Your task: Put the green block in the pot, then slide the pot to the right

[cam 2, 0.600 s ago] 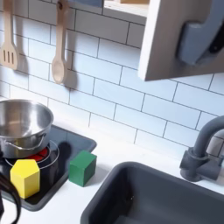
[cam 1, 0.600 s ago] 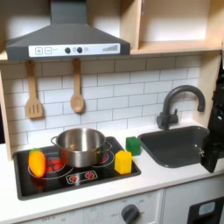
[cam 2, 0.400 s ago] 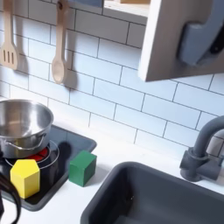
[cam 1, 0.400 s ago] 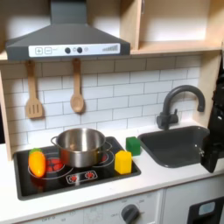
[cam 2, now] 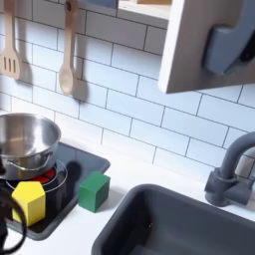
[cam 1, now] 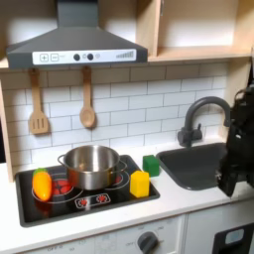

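The green block (cam 1: 151, 165) (cam 2: 94, 190) stands on the white counter between the stove's right edge and the sink, in both exterior views. The silver pot (cam 1: 91, 166) (cam 2: 25, 142) sits on the black stovetop (cam 1: 99, 201), to the block's left in both exterior views, and looks empty. At the first exterior view's right edge the dark arm hangs over the sink, with my gripper (cam 1: 226, 184) at its lower end. It is well to the right of the block there and touches nothing. Its fingers are too dark to make out.
A yellow block (cam 1: 140, 183) (cam 2: 30, 202) stands on the stove's front right corner, and an orange-yellow toy vegetable (cam 1: 41, 184) at its left. The sink (cam 1: 198, 164) and faucet (cam 1: 201, 111) lie right of the block. A wooden spatula (cam 1: 38, 104) and spoon (cam 1: 87, 99) hang on the tiled wall.
The arm has moved slightly left at the first exterior view's right edge. Pot and blocks have not moved.
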Controlling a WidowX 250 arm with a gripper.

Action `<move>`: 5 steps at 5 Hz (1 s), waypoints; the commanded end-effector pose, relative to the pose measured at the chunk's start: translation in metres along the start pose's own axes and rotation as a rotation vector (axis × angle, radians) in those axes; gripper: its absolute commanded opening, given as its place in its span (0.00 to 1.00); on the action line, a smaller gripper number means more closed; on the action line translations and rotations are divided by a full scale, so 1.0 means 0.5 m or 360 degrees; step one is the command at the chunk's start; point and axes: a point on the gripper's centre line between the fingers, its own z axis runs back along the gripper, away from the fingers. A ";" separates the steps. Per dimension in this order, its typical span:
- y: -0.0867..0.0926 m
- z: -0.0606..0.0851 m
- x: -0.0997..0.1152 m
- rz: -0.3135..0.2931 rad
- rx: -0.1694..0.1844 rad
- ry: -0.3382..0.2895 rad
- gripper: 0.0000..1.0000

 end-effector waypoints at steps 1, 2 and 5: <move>0.016 -0.028 0.047 -0.0008 0.0006 -0.0020 1.00; 0.026 -0.049 0.081 -0.0006 0.0016 -0.0027 1.00; 0.041 -0.107 0.173 -0.0029 0.0031 -0.0090 1.00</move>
